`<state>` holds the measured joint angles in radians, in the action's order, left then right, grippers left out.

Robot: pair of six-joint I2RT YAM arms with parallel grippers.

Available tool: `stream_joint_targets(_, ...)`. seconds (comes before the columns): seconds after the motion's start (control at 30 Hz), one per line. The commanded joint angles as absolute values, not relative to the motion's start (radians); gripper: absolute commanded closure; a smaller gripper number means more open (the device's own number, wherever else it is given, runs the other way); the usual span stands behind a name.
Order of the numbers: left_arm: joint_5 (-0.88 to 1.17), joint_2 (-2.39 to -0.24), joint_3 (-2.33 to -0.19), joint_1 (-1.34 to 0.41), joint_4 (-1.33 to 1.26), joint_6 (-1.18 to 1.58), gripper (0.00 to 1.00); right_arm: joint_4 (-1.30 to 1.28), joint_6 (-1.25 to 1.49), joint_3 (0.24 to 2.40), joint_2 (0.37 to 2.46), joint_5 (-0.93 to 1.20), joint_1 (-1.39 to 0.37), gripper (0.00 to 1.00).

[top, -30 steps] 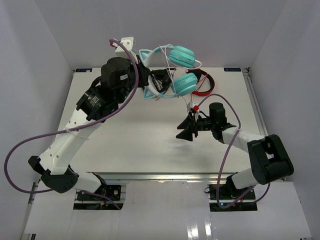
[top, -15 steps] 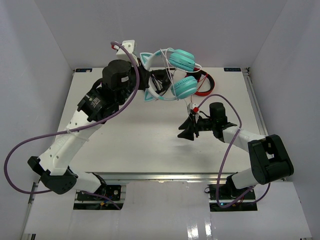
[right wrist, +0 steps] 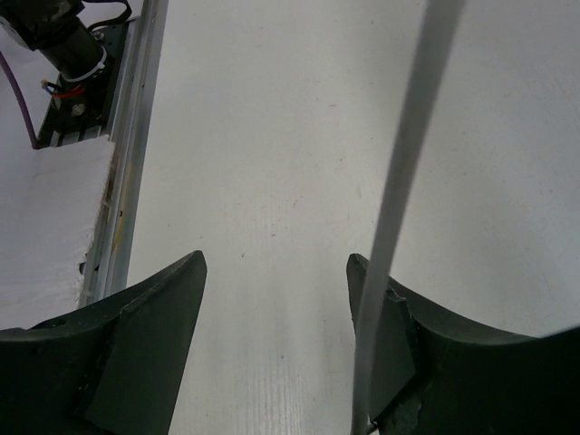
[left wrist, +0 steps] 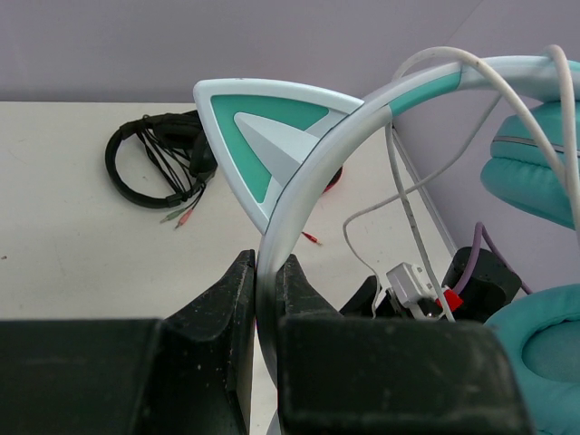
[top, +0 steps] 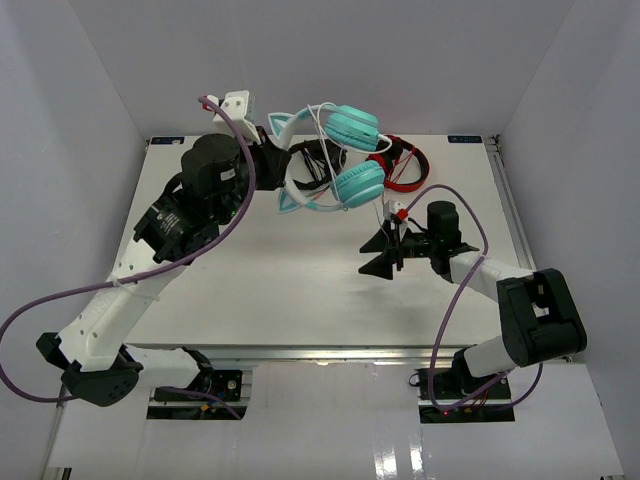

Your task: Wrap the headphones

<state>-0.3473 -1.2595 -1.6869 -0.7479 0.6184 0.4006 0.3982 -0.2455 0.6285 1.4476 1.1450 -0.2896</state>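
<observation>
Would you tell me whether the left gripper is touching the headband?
Touching. The left wrist view shows the left gripper closed on the headband, with a finger pressed against each side and no gap.

headphones [left wrist: 308,172] partly beyond right edge

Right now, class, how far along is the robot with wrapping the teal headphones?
Done: the headphones are held up in the air, and some cable already lies looped over the headband. In hand: the left gripper is clamped on the headband, while the hanging cable runs past the open right gripper, not gripped. Left: catching that loose length and winding it on.
</observation>
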Motion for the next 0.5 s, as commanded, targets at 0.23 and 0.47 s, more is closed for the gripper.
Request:
stream_joint_targets(0.23, -0.268, -1.197, -1.661, -0.744, 0.548, 0.432, 1.00, 0.492, -0.253, 0.729, 1.497, 1.355, -0.286, 0.36)
stream_joint_targets(0.47, -0.262, -1.176, -1.657, -0.743, 0.562, 0.430, 1.00, 0.163, -0.573, 0.809, 1.496, 1.260, -0.287, 0.40)
